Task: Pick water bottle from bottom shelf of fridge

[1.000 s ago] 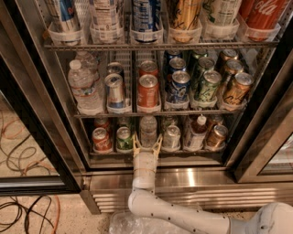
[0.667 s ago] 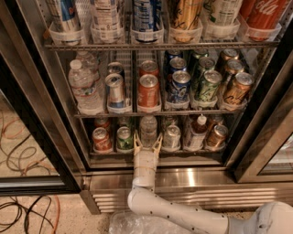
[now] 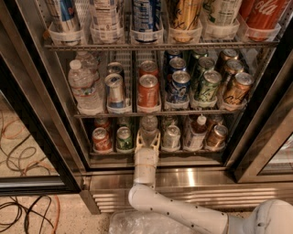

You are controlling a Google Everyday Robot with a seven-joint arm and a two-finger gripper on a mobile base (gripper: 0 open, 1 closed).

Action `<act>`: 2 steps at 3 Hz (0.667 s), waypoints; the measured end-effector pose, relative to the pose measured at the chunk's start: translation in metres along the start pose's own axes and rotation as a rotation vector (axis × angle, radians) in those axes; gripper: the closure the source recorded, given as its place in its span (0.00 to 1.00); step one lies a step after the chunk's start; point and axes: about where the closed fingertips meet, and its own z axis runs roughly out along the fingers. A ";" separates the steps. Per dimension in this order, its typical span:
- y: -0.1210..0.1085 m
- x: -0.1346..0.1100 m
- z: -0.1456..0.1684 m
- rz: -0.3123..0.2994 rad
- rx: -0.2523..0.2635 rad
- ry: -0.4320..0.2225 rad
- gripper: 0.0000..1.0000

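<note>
The end effector (image 3: 149, 140) is closing on the water bottle (image 3: 149, 125) on the bottom shelf (image 3: 183, 153), with a green can (image 3: 123, 137) and a silver can (image 3: 171, 137) beside the bottle.

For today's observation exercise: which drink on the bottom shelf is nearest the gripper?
The water bottle, clear, standing between the green can and silver can; the gripper is right at it, the others stand aside.

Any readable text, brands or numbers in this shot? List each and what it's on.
"Cola", white script, partly cut off: on the red container at the right end of the top rack.
Every other can and bottle label: too blurred to read, including the water bottle on the bottom shelf, where the gripper sits.
Fridge: no readable signs or numbers.
</note>
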 end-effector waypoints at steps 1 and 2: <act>0.000 0.000 0.000 0.000 0.000 0.000 0.96; 0.000 0.000 0.000 -0.001 0.000 0.000 1.00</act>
